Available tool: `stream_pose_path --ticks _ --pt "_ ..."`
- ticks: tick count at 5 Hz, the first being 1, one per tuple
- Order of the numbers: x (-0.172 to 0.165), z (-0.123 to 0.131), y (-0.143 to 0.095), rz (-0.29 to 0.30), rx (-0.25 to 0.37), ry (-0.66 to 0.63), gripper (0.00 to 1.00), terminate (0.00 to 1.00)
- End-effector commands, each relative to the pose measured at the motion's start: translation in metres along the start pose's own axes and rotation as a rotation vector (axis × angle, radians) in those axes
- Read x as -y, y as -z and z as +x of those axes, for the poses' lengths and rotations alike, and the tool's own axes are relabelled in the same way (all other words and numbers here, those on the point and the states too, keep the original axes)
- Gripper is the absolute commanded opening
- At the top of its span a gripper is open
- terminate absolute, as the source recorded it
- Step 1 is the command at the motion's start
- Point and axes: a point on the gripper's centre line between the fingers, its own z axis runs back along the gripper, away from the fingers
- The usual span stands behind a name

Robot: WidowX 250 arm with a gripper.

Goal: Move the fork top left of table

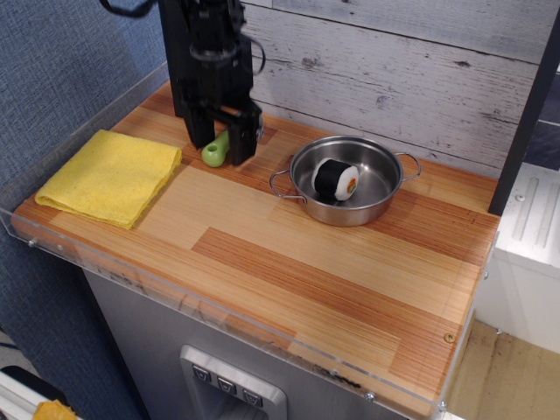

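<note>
the black robot gripper (220, 140) is standing open over the little green-handled toy fork (214, 152) lying at the back left of the striped wooden table (289, 254), so i am guessing the letting-go step is happening and lifting straight up is coming next.

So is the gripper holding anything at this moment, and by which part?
Apparently nothing. The gripper stands open, its fingers straddling the fork, whose green handle lies on the table between them; contact cannot be ruled out.

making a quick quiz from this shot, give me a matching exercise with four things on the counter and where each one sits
Things:
1. fork
2. yellow cloth
3. steel pan
4. sushi roll

Places:
A. inside the pan
B. left end of the table
C. between the fingers of the gripper, near the back left
D. right of the gripper, near the back wall

Pairs: 1-C, 2-B, 3-D, 4-A
</note>
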Motion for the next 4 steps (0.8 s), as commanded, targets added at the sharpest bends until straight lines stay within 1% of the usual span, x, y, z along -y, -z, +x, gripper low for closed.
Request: stream_pose_path --ticks 1,2,3,4 --pt "0.015 -0.001 -0.102 0.006 0.174 0.010 1.00 0.00" --pt "0.052 -0.006 -0.125 -0.060 0.180 0.035 1.00 0.00" --pt "0.095 -0.017 -0.129 -0.097 0.160 0.077 1.00 0.00" --pt "0.122 -0.029 -0.130 -0.056 0.130 0.091 1.00 0.00"
